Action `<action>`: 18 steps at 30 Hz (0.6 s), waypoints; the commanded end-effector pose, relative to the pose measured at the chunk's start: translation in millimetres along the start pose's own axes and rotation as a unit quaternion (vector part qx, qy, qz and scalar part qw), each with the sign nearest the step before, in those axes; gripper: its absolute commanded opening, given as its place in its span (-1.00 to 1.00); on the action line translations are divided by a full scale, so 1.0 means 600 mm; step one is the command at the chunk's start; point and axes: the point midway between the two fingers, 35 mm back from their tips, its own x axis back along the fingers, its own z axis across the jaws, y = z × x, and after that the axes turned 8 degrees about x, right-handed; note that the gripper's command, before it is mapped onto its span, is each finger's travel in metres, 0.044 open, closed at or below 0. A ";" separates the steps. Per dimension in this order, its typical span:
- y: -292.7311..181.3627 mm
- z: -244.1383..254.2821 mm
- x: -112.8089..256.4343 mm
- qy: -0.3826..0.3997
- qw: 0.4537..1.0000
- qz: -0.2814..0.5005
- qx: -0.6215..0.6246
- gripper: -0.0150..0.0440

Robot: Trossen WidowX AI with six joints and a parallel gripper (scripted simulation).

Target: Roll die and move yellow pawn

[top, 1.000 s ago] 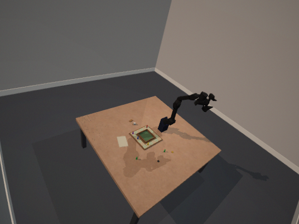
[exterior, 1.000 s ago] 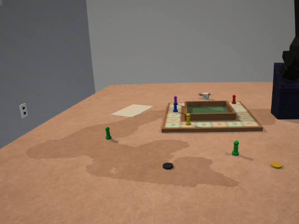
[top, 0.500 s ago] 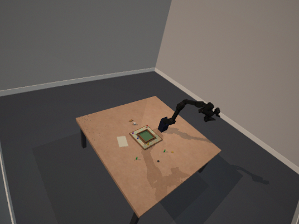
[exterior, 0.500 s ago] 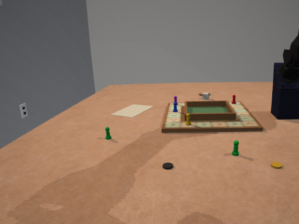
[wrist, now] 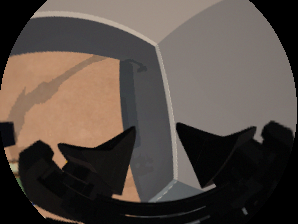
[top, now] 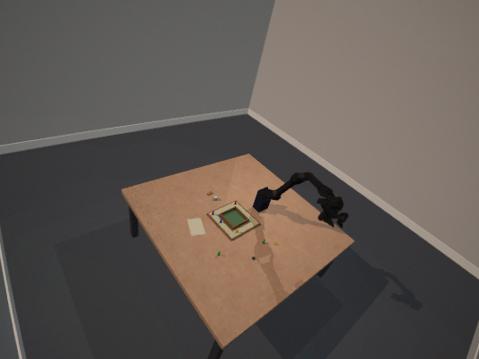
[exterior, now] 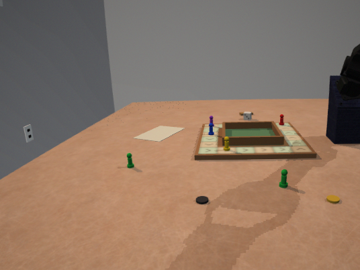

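Observation:
The white die (top: 215, 197) (exterior: 247, 115) lies on the table behind the board (exterior: 255, 156), outside the tray. The tray (top: 241, 224) (exterior: 252, 140), brown-walled with a green floor, sits in the middle of the board and is empty. The yellow pawn (top: 237, 230) (exterior: 226, 144) stands upright on the board's front row in the exterior view, near the left corner; arrows there point right. My gripper (top: 339, 222) (wrist: 156, 127) is partly open with nothing between its fingers. It hangs high at the table's right edge in the top view, far from die and pawn.
Red (exterior: 281, 119), blue (exterior: 211, 129) and purple (exterior: 211, 121) pawns stand on the board. Two green pawns (exterior: 129, 160) (exterior: 283, 178), a black disc (exterior: 202, 200) and a yellow disc (exterior: 333, 199) are in front. Paper (exterior: 159, 133) lies left; a small brown object (top: 209, 193) lies by the die.

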 end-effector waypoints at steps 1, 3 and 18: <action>-0.104 0.061 -0.020 0.047 0.994 0.080 -0.066 0.44; -0.150 0.088 -0.027 0.064 0.987 0.106 -0.101 0.44; -0.432 0.312 0.060 0.135 0.887 0.298 -0.325 0.44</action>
